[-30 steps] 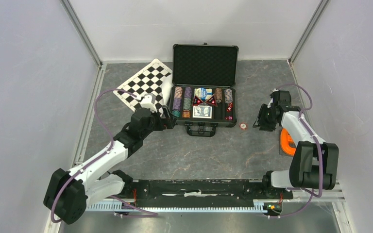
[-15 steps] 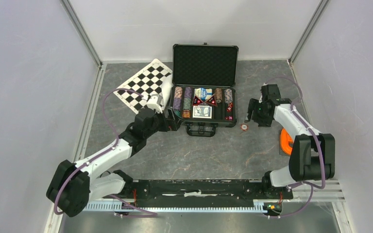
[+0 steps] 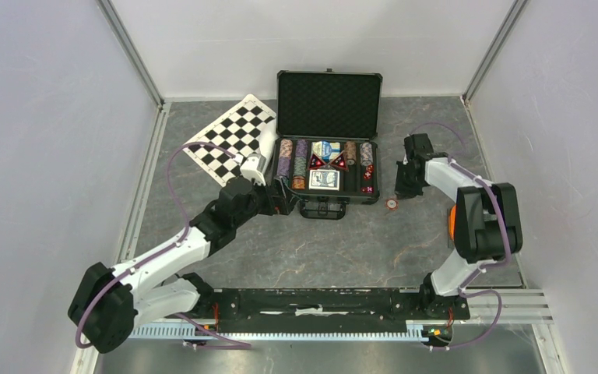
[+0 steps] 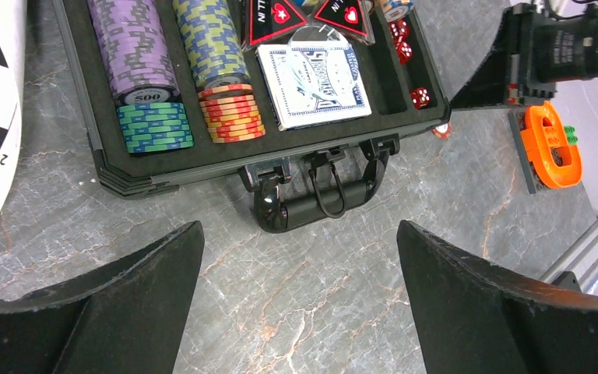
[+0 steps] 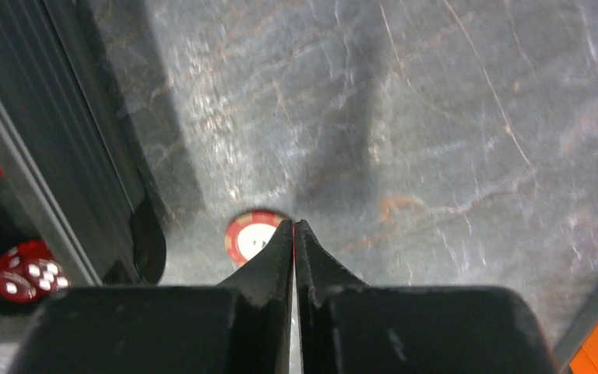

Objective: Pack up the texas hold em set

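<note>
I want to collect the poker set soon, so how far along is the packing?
Mostly done: chip stacks, card deck and dice sit in the case. Now: the right gripper, fingers together, has its tips at the one loose chip on the table beside it. The left gripper hangs open near the handle. Left: that chip goes in, then the upright lid shuts.

I look down from above the desk's (image 3: 319, 241) near edge; both close wrist views share the case's (image 3: 328, 105) near-right corner.
</note>
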Controlling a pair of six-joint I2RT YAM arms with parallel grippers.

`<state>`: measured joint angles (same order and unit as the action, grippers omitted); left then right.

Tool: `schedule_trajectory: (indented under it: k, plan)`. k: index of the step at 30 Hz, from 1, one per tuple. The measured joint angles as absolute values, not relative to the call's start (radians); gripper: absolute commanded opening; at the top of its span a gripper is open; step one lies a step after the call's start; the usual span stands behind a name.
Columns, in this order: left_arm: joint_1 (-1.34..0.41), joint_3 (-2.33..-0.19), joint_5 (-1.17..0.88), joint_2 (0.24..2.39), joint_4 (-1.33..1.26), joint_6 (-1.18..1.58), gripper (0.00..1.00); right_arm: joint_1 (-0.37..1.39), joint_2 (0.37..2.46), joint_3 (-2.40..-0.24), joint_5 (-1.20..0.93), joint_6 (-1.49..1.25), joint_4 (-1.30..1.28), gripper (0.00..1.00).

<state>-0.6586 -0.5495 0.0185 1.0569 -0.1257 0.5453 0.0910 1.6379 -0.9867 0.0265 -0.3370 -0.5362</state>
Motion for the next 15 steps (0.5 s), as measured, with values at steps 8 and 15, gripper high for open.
schedule_trajectory:
  k: [8,15]
  plan:
    - [-0.666,-0.553,0.035,1.058,-0.094,0.545,1.00,0.091,1.694,-0.978,0.004,-0.332,-0.467,0.00]
    - [-0.735,-0.584,0.109,1.076,-0.039,0.527,1.00,0.106,1.617,-0.861,-0.022,-0.323,-0.339,0.00]
